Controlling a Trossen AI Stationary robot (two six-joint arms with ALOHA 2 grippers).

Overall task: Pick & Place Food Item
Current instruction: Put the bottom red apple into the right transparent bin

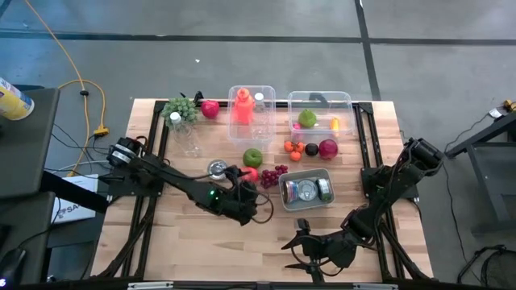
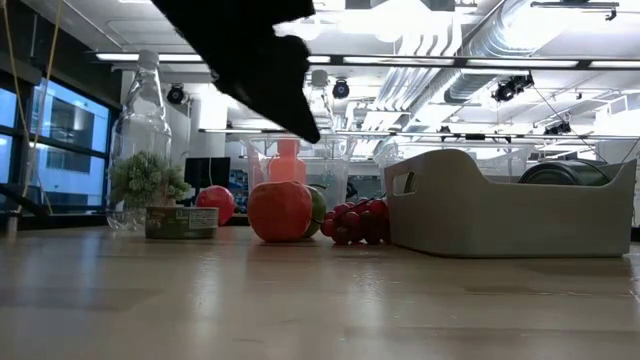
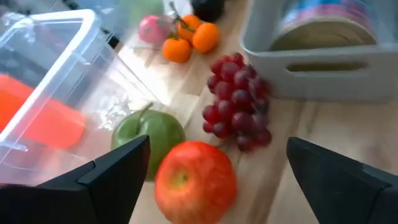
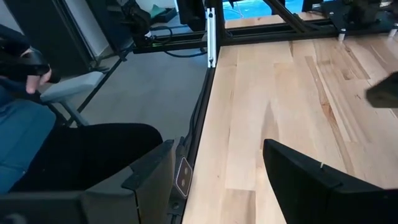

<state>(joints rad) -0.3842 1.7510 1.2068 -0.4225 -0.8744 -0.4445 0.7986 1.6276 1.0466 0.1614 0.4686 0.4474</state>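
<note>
A red apple [image 3: 194,180] rests on the wooden table, with a green apple [image 3: 149,132] just behind it and a bunch of dark red grapes [image 3: 236,102] beside it. My left gripper [image 3: 219,146] hovers open just above the red apple [image 1: 250,173], slanting down from the table's left, one finger on either side and touching nothing. In the low view its dark fingers [image 2: 270,70] hang clear above the apple [image 2: 280,210]. My right gripper [image 1: 297,243] waits open near the table's front edge, with only bare table between its fingers [image 4: 149,177].
A grey bin [image 1: 306,189] with cans stands right of the grapes. Behind are two clear containers [image 1: 251,105] [image 1: 321,113], oranges [image 3: 193,37], a dark plum and a red fruit [image 1: 327,148]. A tin [image 2: 180,222], a glass bottle [image 2: 140,130] and a green leafy plant stand at the far left.
</note>
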